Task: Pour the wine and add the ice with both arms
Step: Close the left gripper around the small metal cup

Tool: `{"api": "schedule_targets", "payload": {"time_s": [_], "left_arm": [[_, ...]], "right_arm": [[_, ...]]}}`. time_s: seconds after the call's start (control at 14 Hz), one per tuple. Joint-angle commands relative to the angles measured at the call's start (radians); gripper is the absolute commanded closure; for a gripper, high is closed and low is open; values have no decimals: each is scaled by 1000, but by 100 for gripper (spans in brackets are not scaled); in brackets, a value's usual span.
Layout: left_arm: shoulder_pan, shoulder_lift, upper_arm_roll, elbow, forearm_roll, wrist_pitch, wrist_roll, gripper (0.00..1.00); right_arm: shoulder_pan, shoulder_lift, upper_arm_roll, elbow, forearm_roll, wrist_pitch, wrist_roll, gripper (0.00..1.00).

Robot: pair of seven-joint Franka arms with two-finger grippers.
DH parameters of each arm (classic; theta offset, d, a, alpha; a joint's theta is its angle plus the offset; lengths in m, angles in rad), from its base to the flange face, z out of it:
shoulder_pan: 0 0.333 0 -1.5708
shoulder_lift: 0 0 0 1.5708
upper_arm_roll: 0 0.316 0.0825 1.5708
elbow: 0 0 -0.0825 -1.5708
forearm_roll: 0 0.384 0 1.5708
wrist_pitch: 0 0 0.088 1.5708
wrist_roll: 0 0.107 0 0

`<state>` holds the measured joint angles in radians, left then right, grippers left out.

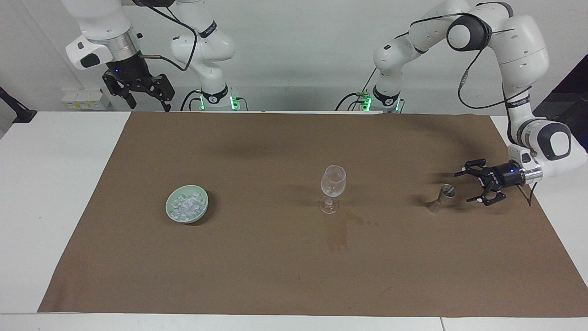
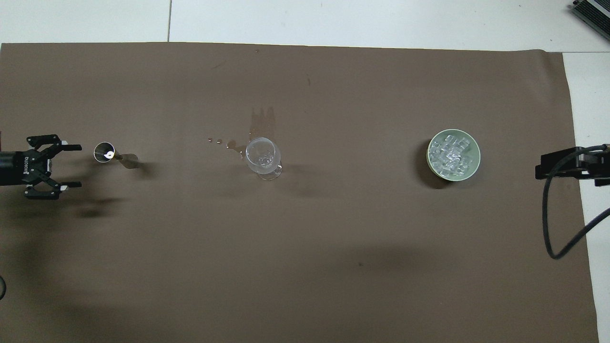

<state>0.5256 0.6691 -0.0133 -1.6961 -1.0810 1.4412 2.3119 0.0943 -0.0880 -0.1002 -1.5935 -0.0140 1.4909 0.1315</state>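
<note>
A small metal jigger [image 1: 441,196] stands on the brown mat toward the left arm's end; it also shows in the overhead view [image 2: 106,153]. My left gripper [image 1: 462,187] is open, turned sideways, low over the mat just beside the jigger and apart from it [image 2: 78,165]. A clear wine glass [image 1: 333,186] stands upright mid-table [image 2: 262,156]. The ice [image 1: 186,205] fills a pale green bowl [image 1: 167,209] toward the right arm's end [image 2: 450,155]. My right gripper [image 1: 147,102] is open and empty, waiting high over the right arm's end of the table; part of it shows in the overhead view [image 2: 569,164].
A brown mat [image 1: 275,276] covers most of the white table. A wet stain [image 1: 337,234] and a few drops lie on the mat just farther from the robots than the glass [image 2: 262,119]. A black cable [image 2: 553,224] hangs from the right arm.
</note>
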Motion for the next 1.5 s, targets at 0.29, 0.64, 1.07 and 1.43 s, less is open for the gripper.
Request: {"api": "schedule_targets", "payload": {"time_s": [0.29,0.64,1.07,1.43], "left_arm": [[39,58,-65,-10,-82,-38,57,11],[40,72,-86,-14,-117,-31,75,17],[36,83,-93,-14,-125,-31,90,25],[39,90,-105,-14,-138,-30,98,31]], "right_arm": [[-5,-15,1,-16,-4,14,-12,0],[-5,-15,1,-16,-4,14,-12,0],[-5,-16,1,-16,-4,14,-12,0],[-5,-15,1,-16,-4,14,-12,0]]}}
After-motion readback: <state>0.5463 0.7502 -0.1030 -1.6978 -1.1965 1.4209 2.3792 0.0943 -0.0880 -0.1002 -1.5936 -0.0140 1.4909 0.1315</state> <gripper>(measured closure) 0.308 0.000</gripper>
